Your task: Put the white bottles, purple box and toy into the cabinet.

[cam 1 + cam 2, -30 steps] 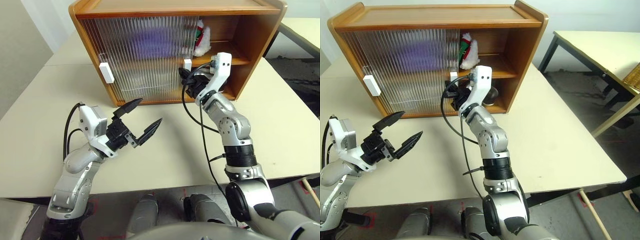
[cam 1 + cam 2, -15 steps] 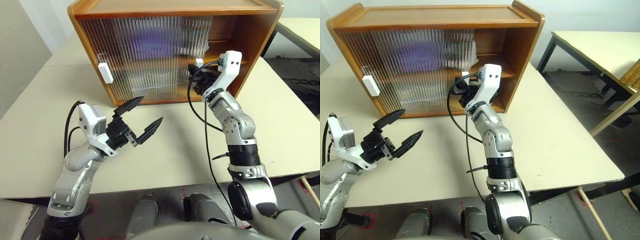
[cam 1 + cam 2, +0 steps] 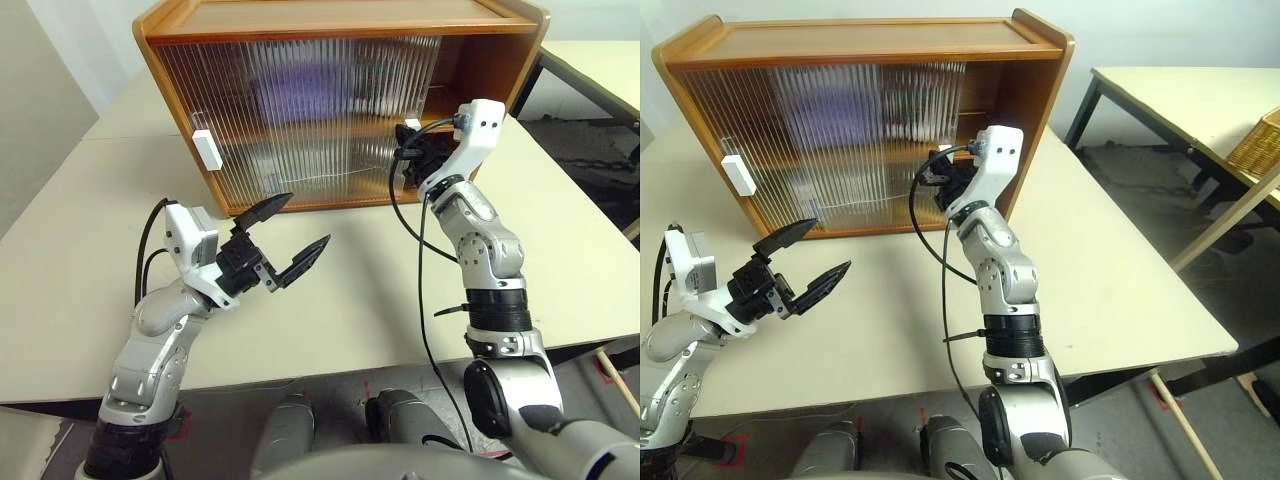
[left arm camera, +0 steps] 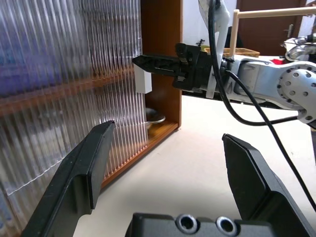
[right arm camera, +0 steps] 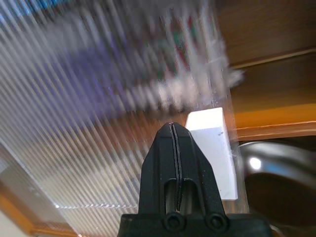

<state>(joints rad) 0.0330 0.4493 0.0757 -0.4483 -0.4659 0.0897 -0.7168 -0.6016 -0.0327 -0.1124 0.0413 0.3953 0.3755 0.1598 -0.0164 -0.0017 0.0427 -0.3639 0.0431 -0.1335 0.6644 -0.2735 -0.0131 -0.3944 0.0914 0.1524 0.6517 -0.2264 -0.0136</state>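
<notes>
The cabinet [image 3: 340, 20] stands at the back of the table, its ribbed sliding doors covering most of the front. The purple box [image 3: 300, 95] shows as a lilac blur behind them. The toy [image 5: 182, 34] is a red and green smear behind the right door. The white bottles are hidden. My right gripper [image 3: 405, 150] is shut, its tip resting against the left side of the right door's white handle [image 5: 212, 148]. My left gripper [image 3: 290, 235] hovers open over the table in front of the cabinet, holding nothing.
A steel bowl [image 4: 155, 117] sits in the cabinet's uncovered lower right corner. The left door's white handle [image 3: 207, 150] is at the far left. A second table with a wicker basket [image 3: 1255, 150] stands to the right.
My right gripper has moved right with the right door's handle. The door has slid over the toy and narrowed the open gap. The left gripper has stayed put.
</notes>
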